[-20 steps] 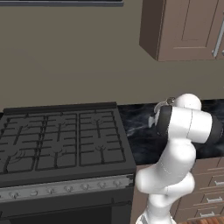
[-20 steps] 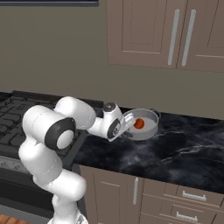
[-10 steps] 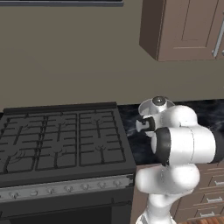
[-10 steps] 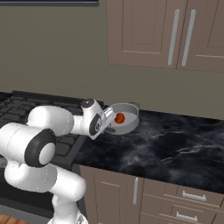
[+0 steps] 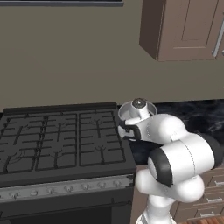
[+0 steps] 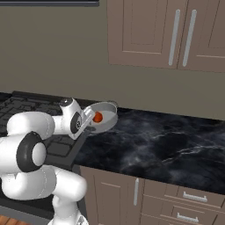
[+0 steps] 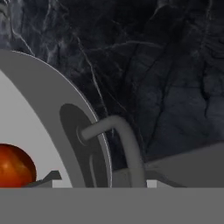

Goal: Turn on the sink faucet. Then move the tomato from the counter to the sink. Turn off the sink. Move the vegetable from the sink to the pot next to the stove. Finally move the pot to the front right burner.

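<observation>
**Pot with tomato held near the stove's right edge**

Pot [image 6: 103, 117], small, round and grey, sits tilted in the air above the black marble desk [image 6: 167, 149], just right of the stove [image 5: 61, 144]. The hand [image 6: 88, 119] grips it at the near rim, its jaws closed part-way on the pot's wall by the handle.

The right base view looks into the pot, where the red-orange tomato [image 6: 97, 117] lies against the side nearest the hand.

From the left base view the pot [image 5: 135, 113] shows as a grey rim behind the wrist, at the far right corner of the stove's iron grates; its contents are hidden there.

The hand view, close up, shows the pot's curved wall [image 7: 52, 109], a bent grey wire handle [image 7: 122, 140] arching from its inner face over the rim, the tomato [image 7: 15, 166] inside at lower left, and the veined desk [image 7: 166, 65] beyond.
</observation>
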{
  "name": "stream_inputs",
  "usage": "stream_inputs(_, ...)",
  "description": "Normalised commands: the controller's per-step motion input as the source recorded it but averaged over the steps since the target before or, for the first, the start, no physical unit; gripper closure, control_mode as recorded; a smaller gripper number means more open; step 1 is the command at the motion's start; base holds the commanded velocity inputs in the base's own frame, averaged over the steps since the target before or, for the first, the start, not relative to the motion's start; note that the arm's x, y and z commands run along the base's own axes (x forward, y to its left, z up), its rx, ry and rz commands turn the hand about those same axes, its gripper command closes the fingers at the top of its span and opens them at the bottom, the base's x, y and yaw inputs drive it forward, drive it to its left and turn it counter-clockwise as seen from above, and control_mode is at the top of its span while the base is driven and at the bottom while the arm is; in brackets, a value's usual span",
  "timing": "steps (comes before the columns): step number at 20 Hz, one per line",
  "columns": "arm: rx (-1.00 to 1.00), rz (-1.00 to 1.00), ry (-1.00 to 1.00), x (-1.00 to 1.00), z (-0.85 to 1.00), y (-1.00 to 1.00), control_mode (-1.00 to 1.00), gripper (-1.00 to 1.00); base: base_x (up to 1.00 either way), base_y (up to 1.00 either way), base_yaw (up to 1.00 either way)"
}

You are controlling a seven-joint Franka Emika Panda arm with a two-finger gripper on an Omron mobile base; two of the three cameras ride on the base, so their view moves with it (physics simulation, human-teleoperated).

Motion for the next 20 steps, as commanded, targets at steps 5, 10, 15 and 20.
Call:
stream_inputs(5, 0.0, 0.09, 0.05, 0.0, 0.0, 0.93, -1.0, 1.0, 0.0, 0.0, 0.0)
stream_inputs(10, 0.01, 0.1, 0.02, 0.0, -0.01, 0.75, -1.0, 1.0, 0.0, 0.0, 0.0)
stream_inputs(15, 0.0, 0.09, 0.0, 0.0, -0.09, 0.52, -1.0, 1.0, 0.0, 0.0, 0.0)
stream_inputs(20, 0.0, 0.08, 0.0, 0.0, -0.23, 0.5, -1.0, 1.0, 0.0, 0.0, 0.0)
